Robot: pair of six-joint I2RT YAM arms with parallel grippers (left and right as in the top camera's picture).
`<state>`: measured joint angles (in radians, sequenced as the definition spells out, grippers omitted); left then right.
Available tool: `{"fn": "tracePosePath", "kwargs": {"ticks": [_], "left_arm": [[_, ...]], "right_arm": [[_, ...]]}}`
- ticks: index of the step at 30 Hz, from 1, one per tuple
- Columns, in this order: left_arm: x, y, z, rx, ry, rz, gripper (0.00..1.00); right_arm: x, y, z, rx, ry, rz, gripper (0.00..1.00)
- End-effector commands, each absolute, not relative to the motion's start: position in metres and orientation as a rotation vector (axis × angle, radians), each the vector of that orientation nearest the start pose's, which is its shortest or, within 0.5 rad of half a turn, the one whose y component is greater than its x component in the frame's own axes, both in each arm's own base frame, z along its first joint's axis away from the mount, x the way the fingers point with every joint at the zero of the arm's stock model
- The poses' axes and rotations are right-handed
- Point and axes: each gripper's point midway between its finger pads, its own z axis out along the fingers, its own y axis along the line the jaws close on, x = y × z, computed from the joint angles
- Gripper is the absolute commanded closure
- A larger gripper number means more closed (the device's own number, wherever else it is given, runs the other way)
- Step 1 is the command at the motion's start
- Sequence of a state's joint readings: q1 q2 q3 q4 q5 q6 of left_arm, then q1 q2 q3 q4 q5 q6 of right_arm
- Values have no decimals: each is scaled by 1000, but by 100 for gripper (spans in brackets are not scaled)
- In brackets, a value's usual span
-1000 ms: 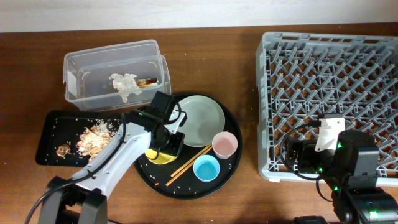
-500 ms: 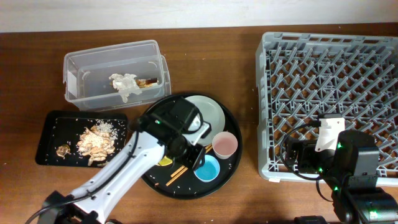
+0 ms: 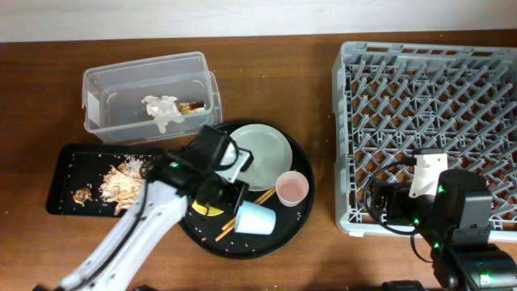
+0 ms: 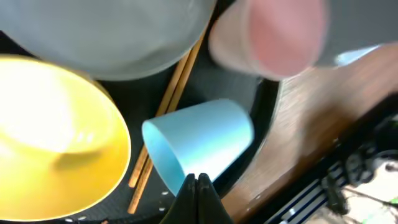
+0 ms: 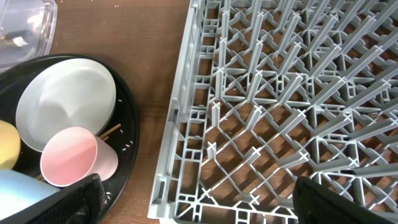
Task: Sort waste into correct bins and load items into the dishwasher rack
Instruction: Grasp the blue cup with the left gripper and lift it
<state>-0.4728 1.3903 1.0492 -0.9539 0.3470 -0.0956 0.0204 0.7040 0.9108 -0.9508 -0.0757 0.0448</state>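
Left hand (image 4: 196, 181) pressed together at the tipped light-blue cup (image 4: 202, 140) on the round tray (image 3: 300, 217); right hand (image 5: 200, 208) spread apart.

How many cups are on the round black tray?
2. A small pink cup stands near the round black tray's right edge; a small light-blue cup lies on its side beside it. None appears hidden.
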Motion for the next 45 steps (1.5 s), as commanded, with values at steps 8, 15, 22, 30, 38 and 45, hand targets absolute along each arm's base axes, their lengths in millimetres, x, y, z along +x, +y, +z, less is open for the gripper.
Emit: {"fn": "tracePosePath", "kwargs": {"ticks": [8, 15, 22, 30, 38, 45], "left_arm": [[215, -180, 112, 420, 2973, -683, 74], [175, -179, 74, 349, 3162, -799, 66], [165, -176, 64, 258, 3212, -804, 55], [173, -190, 58, 302, 3127, -896, 88], [173, -198, 64, 295, 3108, -984, 100], [212, -202, 151, 366, 2835, -954, 100]], "right_arm": [[227, 18, 234, -16, 2297, 121, 2], [227, 18, 234, -16, 2297, 121, 2], [227, 18, 234, -16, 2297, 121, 2], [227, 18, 234, -16, 2301, 121, 2], [227, 18, 234, -15, 2300, 121, 2], [230, 13, 237, 3, 2280, 82, 2]]}}
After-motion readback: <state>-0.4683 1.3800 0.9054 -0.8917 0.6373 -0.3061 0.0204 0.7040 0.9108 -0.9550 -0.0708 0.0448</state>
